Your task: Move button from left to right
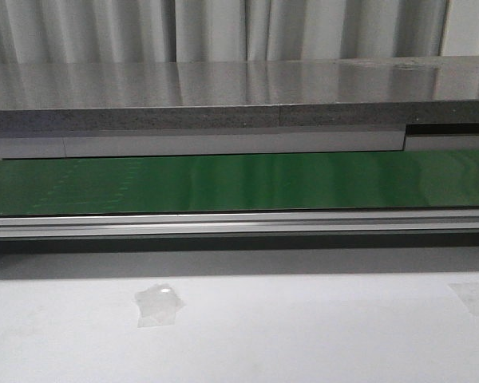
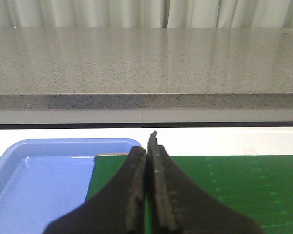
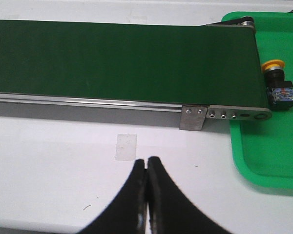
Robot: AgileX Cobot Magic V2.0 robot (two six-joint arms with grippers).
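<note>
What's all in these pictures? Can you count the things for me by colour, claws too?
Green: 2, the belt and a tray
Blue: 1, a tray
Yellow-topped: 1, the button lying in the green tray
Black: 2, the left claw and right claw, both closed on nothing
Clear: 2, tape patches on the white table
Total: 8

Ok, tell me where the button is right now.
Only the right wrist view shows the button: it lies in the green tray, just off the end of the green conveyor belt, beside the roller.
</note>
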